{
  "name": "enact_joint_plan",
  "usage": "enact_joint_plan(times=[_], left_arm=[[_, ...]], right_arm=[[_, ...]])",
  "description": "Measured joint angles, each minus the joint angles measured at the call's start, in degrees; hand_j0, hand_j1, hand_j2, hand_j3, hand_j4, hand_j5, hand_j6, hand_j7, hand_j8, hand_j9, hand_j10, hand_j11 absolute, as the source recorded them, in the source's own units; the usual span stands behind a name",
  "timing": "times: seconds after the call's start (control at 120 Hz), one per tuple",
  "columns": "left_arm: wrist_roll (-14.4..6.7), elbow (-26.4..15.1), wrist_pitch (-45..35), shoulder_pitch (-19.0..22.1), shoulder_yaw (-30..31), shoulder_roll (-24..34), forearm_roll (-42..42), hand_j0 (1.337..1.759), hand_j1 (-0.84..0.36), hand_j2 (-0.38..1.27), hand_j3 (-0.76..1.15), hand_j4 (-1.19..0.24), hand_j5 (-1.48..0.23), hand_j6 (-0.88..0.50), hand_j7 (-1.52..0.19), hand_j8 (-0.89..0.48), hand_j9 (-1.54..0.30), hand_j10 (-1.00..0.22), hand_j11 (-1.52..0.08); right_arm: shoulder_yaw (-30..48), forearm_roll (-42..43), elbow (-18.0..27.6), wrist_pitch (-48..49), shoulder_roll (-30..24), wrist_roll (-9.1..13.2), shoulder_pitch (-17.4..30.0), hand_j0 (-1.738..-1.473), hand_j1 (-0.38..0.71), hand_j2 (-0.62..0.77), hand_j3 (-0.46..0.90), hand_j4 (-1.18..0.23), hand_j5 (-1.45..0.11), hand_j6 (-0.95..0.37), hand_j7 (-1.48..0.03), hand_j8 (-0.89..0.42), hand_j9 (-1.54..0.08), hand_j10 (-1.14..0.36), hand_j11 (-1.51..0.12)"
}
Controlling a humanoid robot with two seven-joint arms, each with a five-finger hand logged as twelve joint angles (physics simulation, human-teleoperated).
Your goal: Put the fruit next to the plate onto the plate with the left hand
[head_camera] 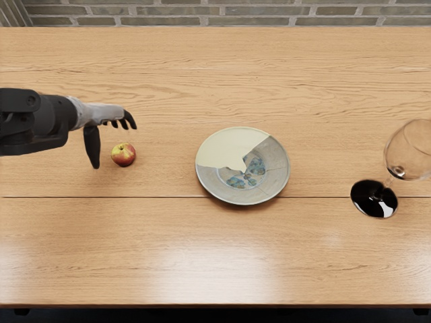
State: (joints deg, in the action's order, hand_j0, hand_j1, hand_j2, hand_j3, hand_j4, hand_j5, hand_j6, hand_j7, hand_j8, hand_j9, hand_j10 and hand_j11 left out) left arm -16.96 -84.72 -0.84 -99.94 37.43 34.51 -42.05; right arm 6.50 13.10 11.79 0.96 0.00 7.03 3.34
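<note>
A small red and yellow apple (123, 154) rests on the wooden table, left of a round cream and grey plate (269, 182) with a blue patch near its middle. My left hand (108, 131) comes in from the left edge and hovers just above and left of the apple. Its fingers (126, 122) are spread over the fruit and the thumb hangs down beside it, with a small gap to the apple. The hand holds nothing. The plate carries no fruit.
A wine glass (407, 151) with a dark base (374, 199) stands tilted at the right edge of the table. A brick wall runs along the back. Bare wood stretches in front of the plate and apple.
</note>
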Motion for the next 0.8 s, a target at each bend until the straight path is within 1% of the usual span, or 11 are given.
enact_joint_plan(times=[0.042,0.183,0.292,0.383,0.467,0.717,0.8], left_arm=[[-0.01,0.72,-1.39,1.07,0.41,-1.09,-0.6,1.658,0.03,0.05,0.0,-0.27,-0.35,-0.27,-0.35,-0.27,-0.35,-0.27,-0.35],[-0.05,2.6,-6.01,1.34,2.45,-3.23,-1.69,1.658,0.02,0.06,0.0,-0.28,-0.36,-0.28,-0.36,-0.28,-0.36,-0.28,-0.36],[-0.03,4.05,-8.2,3.39,3.21,-6.07,-1.93,1.658,0.0,0.06,0.0,-0.29,-0.38,-0.29,-0.38,-0.29,-0.38,-0.29,-0.38],[-0.01,6.29,-9.17,5.1,3.45,-8.23,-2.39,1.658,-0.01,0.06,0.0,-0.3,-0.39,-0.3,-0.39,-0.3,-0.39,-0.3,-0.39],[-0.01,7.85,-9.87,6.01,3.54,-8.95,-2.94,1.658,-0.01,0.06,0.0,-0.3,-0.39,-0.3,-0.39,-0.3,-0.39,-0.3,-0.39],[0.14,10.74,-10.44,9.35,3.44,-12.05,-3.69,1.658,-0.02,0.06,0.0,-0.31,-0.4,-0.31,-0.4,-0.31,-0.4,-0.31,-0.4],[0.31,12.29,-10.59,10.59,3.31,-12.97,-4.2,1.658,-0.02,0.06,0.0,-0.31,-0.4,-0.31,-0.4,-0.31,-0.4,-0.31,-0.4]], right_arm=[[0.0,0.0,0.0,0.0,0.0,0.0,0.0,-1.658,-0.31,-0.01,0.0,-0.03,-0.04,-0.03,-0.04,-0.03,-0.04,-0.03,-0.04],[0.0,0.0,-0.01,0.0,0.0,0.0,0.0,-1.658,-0.31,-0.01,0.0,-0.03,-0.04,-0.03,-0.04,-0.03,-0.04,-0.03,-0.04],[0.0,0.0,0.0,0.01,0.0,0.0,0.0,-1.658,-0.31,-0.01,0.0,-0.03,-0.04,-0.03,-0.04,-0.03,-0.04,-0.03,-0.04],[0.0,0.0,0.0,0.01,0.0,0.0,0.0,-1.658,-0.31,-0.01,0.0,-0.03,-0.04,-0.03,-0.04,-0.03,-0.04,-0.03,-0.04],[0.0,0.0,0.0,0.01,0.0,0.0,0.0,-1.658,-0.31,-0.01,0.0,-0.03,-0.04,-0.03,-0.04,-0.03,-0.04,-0.03,-0.04],[0.0,0.0,0.01,0.01,0.0,0.0,0.0,-1.658,-0.31,-0.01,0.0,-0.03,-0.04,-0.03,-0.04,-0.03,-0.04,-0.03,-0.04],[0.0,0.0,0.0,0.01,0.0,0.0,0.0,-1.658,-0.31,-0.01,0.0,-0.03,-0.04,-0.03,-0.04,-0.03,-0.04,-0.03,-0.04]])
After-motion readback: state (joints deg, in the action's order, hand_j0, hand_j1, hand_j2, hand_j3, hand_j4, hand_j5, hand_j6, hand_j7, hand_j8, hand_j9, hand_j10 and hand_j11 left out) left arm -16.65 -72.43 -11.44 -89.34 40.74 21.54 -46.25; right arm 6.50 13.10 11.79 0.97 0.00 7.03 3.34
